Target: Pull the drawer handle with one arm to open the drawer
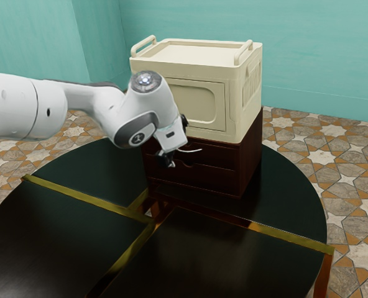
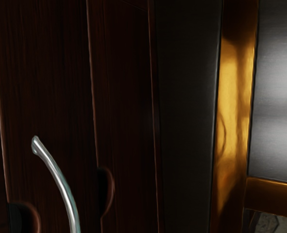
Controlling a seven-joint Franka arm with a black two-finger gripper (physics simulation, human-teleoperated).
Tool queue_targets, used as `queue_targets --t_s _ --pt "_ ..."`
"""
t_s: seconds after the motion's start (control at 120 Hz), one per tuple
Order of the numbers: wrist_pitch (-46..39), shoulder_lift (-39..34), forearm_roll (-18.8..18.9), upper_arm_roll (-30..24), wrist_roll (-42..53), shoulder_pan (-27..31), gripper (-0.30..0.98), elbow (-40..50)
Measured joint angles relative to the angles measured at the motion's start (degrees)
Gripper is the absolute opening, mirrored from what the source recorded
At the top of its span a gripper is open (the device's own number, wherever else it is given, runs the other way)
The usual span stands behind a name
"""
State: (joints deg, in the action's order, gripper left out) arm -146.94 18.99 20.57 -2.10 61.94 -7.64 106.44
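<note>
In the exterior view my gripper (image 1: 166, 159) is at the front of the dark reddish-brown drawer cabinet (image 1: 249, 162), close by the drawer handle (image 1: 191, 151). The handle is a thin, curved, light-coloured bar, partly covered by my hand. In the wrist view the silver handle (image 2: 62, 189) arches out from a drawer front (image 2: 46, 87), one end showing and the rest running past the view's edge. Whether my gripper touches it cannot be told. The drawer fronts in the exterior view look flush with the cabinet.
A cream storage box (image 1: 250, 102) with raised side handles stands on the cabinet. Both are on a round dark table (image 1: 227, 267) with brass strips (image 1: 87, 198). To the right of the drawer fronts, the wrist view has a wide golden strip (image 2: 233, 107). Teal walls rise behind a patterned floor.
</note>
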Motion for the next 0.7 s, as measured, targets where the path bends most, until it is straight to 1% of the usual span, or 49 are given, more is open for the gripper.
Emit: queue_targets --t_s 0.7 --pt "-0.2 5.9 -0.1 0.0 0.1 1.6 0.69 -3.8"
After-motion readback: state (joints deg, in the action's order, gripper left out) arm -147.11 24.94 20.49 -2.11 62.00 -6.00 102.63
